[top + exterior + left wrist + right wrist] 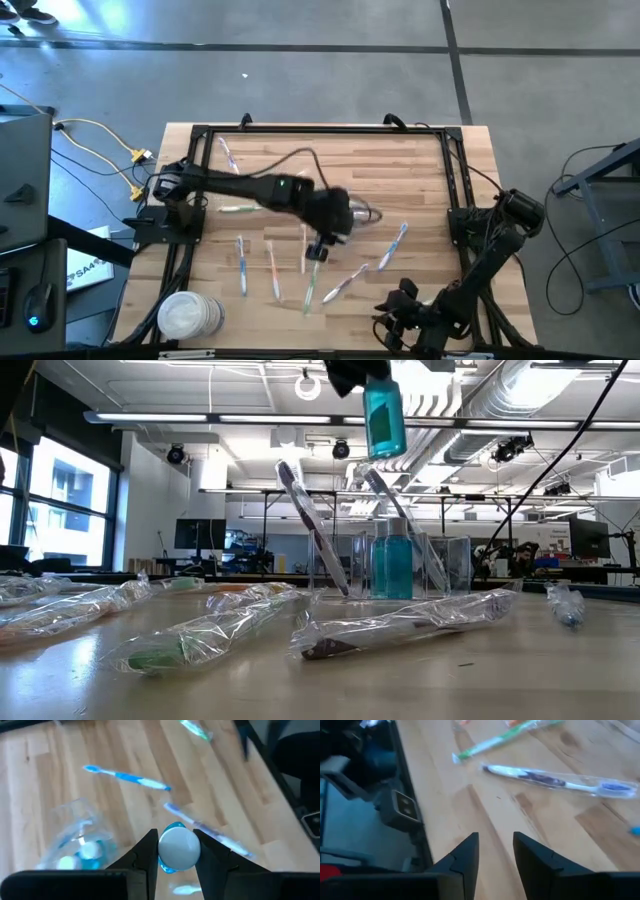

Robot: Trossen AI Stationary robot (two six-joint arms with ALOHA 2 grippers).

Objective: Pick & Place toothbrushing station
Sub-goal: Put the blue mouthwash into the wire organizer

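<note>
Gripping a small blue tube (175,851) at its white cap, the left pincer (175,855) holds it above the container (75,837); light, stiff, slippery — cap grip suits; right pincer (495,851) waits open at the surface (420,170) edge

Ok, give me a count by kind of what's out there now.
Toothbrushes loose on the table: 10
Toothbrushes standing in the clear container: 2
Tubes: 3, one in the left gripper, two in the container
Clear container: 1
Total: 16; the right gripper waits at the table's edge.
</note>
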